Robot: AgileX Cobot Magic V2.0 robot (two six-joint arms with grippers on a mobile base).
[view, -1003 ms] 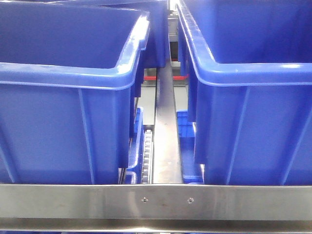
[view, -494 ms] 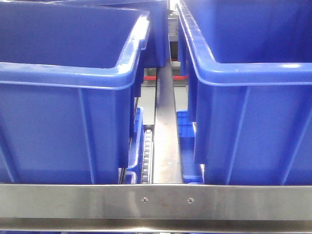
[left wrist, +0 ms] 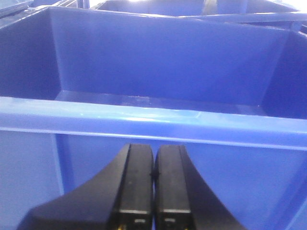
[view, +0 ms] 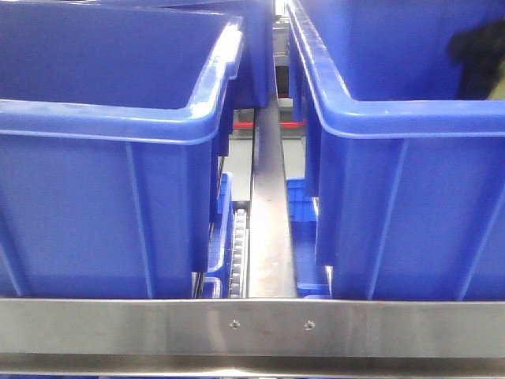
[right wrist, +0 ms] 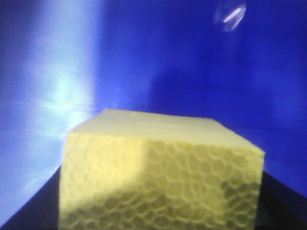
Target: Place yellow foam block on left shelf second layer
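Presently noted, front view: two large blue bins side by side on a steel rack, left bin [view: 102,158] and right bin [view: 410,174], close together across a narrow gap; steel centre rail [view: 268,205] running back through that gap; steel crossbar [view: 252,325] across the foreground, two small screws at its middle; roller track [view: 237,253] glimpsed low in the gap, just left of the rail; further blue plastic [view: 304,213] seen lower down, right of the rail; dark shape [view: 480,59] observed at the right edge, above the rim of the right bin, too blurred to identify with certainty.

Left wrist view: left gripper [left wrist: 153,191] found below and just in front of the near rim of a blue bin [left wrist: 153,117]; fingers [left wrist: 136,182] pressed flat together with only a thin seam between, nothing held; interior of that bin seen bare as far as visible.

Right wrist view: yellow foam block [right wrist: 160,177] filling the lower frame, close to the lens; cellular texture plain on its near face, top face paler and smooth; dark finger surfaces [right wrist: 36,215] visible low at either side of the block, left and right corners of the frame; right gripper [right wrist: 160,220] judged closed upon the block, jaws spread to its width; blue plastic wall [right wrist: 192,62] behind, glare patch on its left portion; whether the block touched any surface beneath, not determinable; which bin or shelf level lay around it, not determinable from this view.
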